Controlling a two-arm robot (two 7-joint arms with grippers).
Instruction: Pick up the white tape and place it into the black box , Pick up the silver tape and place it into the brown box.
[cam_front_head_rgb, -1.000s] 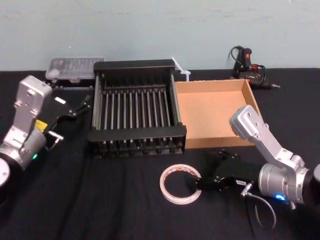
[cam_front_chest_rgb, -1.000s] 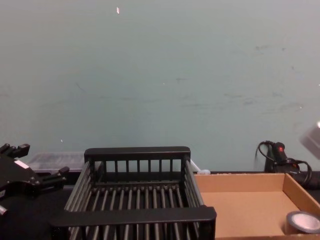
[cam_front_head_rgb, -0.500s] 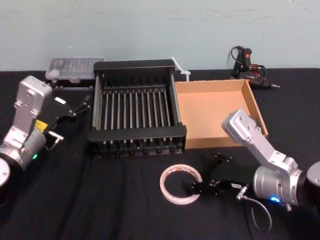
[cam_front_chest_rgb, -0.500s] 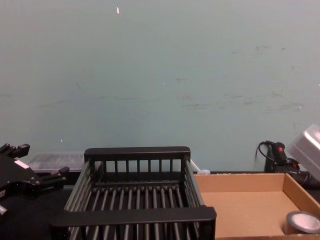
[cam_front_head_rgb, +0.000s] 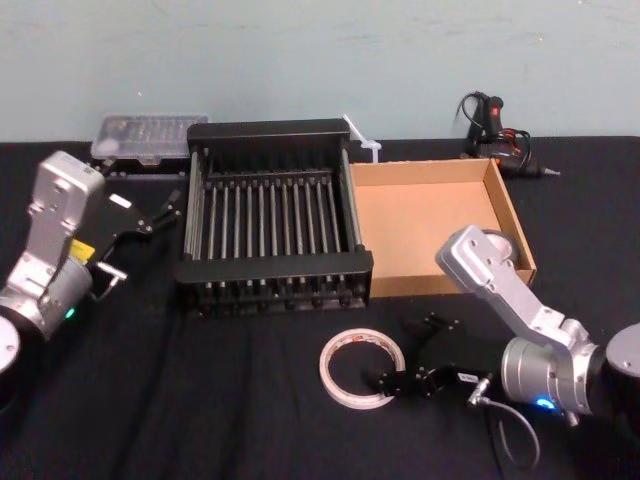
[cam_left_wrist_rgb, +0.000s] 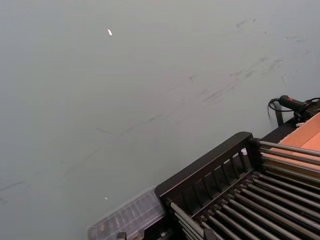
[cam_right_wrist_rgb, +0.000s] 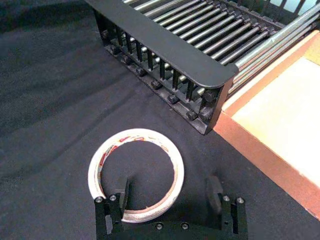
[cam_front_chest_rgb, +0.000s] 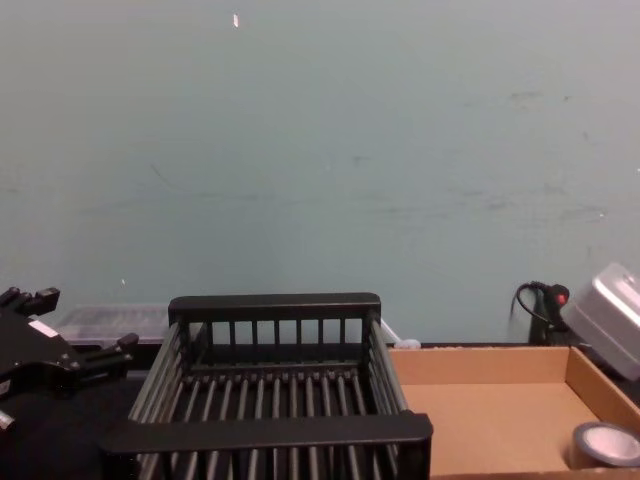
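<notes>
Right hand (cam_right_wrist_rgb: 169, 183) low on the surface, spread open, straddling the white tape's (cam_right_wrist_rgb: 95, 170) three-o'clock wall, one finger inside, set to pinch. Left hand (cam_front_head_rgb: 160, 210) sits at the crate's (cam_front_head_rgb: 275, 268) nine o'clock.

- The wall (cam_front_chest_rgb: 320, 150) behind is pale blue-green and plain, with faint dark scuffs (cam_front_chest_rgb: 500, 205) and one small white spot (cam_front_chest_rgb: 236, 20).
- The table (cam_front_head_rgb: 200, 400) is covered with black cloth; the light is even.

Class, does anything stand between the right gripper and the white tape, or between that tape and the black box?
Nothing visible. The open right gripper straddles the white tape, one finger inside the ring. Only bare cloth lies between tape and black box; its near wall needs clearing.
</notes>
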